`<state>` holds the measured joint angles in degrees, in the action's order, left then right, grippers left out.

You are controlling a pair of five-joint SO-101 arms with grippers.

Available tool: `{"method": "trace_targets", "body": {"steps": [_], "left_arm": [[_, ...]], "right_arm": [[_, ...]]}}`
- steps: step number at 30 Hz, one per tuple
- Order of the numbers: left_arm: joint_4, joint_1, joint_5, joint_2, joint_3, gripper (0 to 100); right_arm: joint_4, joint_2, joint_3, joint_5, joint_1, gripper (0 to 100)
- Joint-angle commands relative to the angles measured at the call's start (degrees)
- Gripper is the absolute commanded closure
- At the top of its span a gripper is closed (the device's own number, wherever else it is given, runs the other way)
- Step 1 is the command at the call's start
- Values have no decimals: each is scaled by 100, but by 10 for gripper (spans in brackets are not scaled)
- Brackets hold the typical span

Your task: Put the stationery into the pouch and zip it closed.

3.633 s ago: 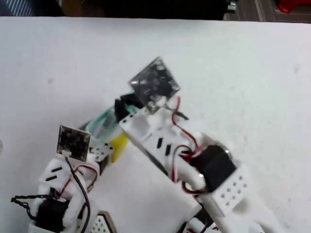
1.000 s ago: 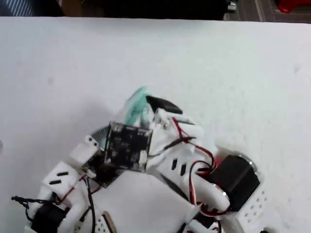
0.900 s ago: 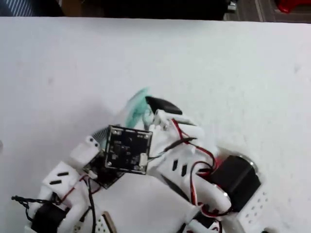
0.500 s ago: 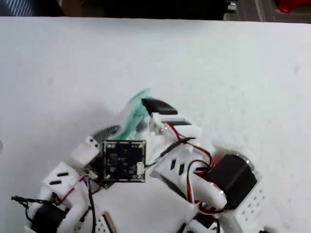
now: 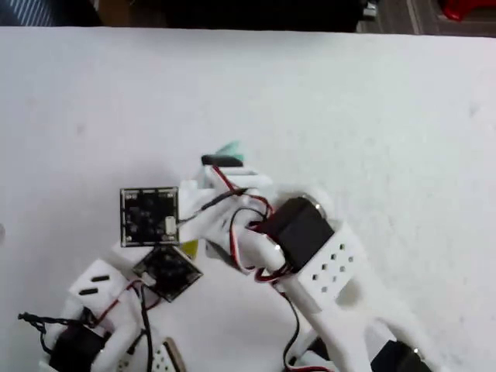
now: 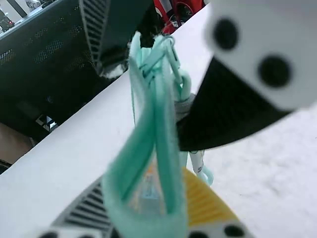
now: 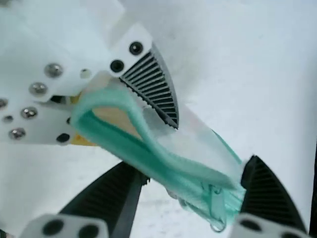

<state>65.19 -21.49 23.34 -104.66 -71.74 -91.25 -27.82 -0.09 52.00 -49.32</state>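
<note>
Step in hand, by my read: the zipping, not the loading. The left end effector (image 6: 146, 203) is clamped on the near end of the pouch (image 6: 148, 124), grey ribbed jaw on one side, yellow jaw on the other, w/ the mint fabric pinched btwn them. So the pouch stands on edge over the counter (image 5: 372, 108); can't tell if its lower edge touches. A tan shape (image 6: 147, 186) shows through the clear side wall, prob. the stationery already in, but too blurred to say what. Further along, the mint zip band runs to the pouch's far end, where the zipper pull (image 7: 214, 198) hangs. The band gapes in a loop near the clamped end, so the zip looks open. The right end effector (image 7: 198, 173) sits at that far end, jaws spread wide, one black jaw each side of the pouch, gripping nothing; the pull lies btwn them. Next move, IMO: the right jaws must close on the small pull itself, not on fabric, then draw it along the band toward the gaping end while the left clamp acts as anchor. Pull is small & dangling, so alignment matters.
</note>
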Motion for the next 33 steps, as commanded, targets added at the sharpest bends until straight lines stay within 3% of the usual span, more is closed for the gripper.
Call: {"method": "trace_targets", "body": {"steps": [1,3,5,9,14,19,27,33], "left_arm": [[132,-31,70,57,62,976],[44,-13,62,57,62,976],[-62,4,35,57,70,976],[-9,13,-633,57,352,966],[563,13,-1099,57,703,768],[580,22,-1556,57,738,745],[79,1323,-2497,57,712,741],[-114,1974,-2840,57,695,744]], "right_arm": [[207,-13,-9,62,22,868],[215,-13,-18,62,22,996],[251,-48,-18,62,31,954],[356,-66,-290,26,48,979],[330,-13,-1204,-492,330,981],[295,-13,-1503,-659,514,981],[136,-4,-1565,-738,998,981],[743,-4,-1565,-2462,1947,981]]}}
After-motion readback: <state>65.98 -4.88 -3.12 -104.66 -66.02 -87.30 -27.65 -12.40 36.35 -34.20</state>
